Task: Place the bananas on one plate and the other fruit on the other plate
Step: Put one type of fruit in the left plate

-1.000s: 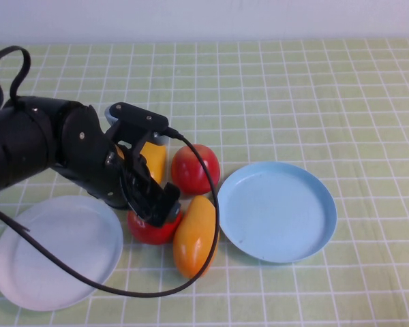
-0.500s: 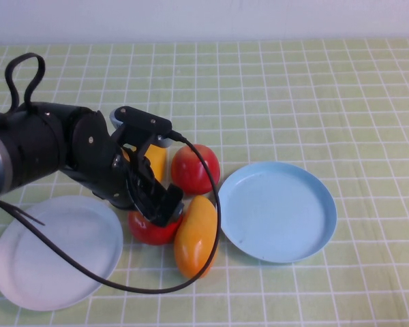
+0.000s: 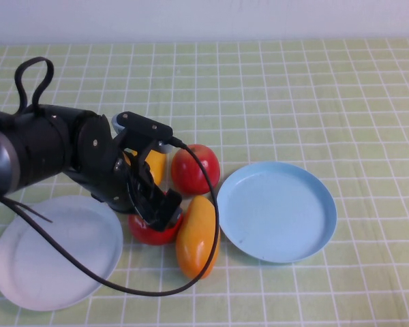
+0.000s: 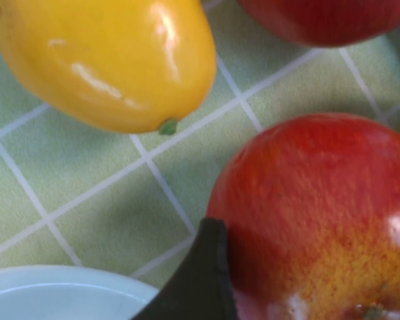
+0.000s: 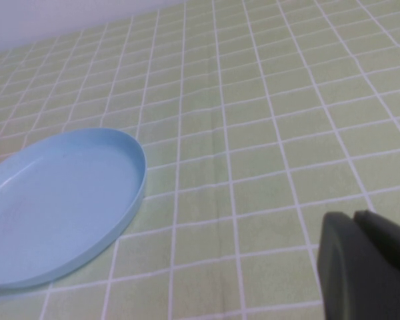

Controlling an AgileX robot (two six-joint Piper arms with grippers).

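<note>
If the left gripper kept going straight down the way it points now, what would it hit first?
Most likely the near red apple: the left gripper sits right over it, one finger beside its skin. Contact isn't clear. The right gripper hangs off past the blue plate.

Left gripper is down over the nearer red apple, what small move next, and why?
Probably close the left gripper on the nearer round red apple, then lift it. One fingertip already touches that apple's side, and the round white plate beside it is bare. The right gripper hangs parked near the light blue plate.
</note>
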